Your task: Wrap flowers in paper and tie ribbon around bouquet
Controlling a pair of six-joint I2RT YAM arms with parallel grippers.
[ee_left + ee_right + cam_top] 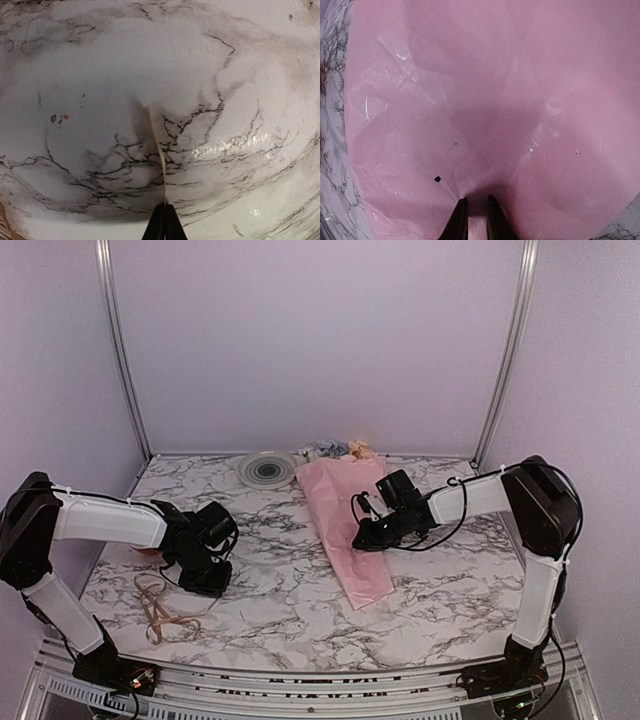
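The bouquet lies on the marble table as a pink paper cone, narrow end toward me. Its flowers peek out at the far wide end. My right gripper rests on the cone's right edge. In the right wrist view that gripper stands nearly shut, with its fingertips down at the pink paper. The tan ribbon lies in loose loops at the near left. My left gripper is low beside it. The left gripper is shut on a ribbon strand that runs away over the marble.
A round grey-white plate sits at the back, left of the flowers. A small orange-red thing shows under the left arm. Metal posts and lilac walls close in the back and sides. The table's front edge has a metal rail.
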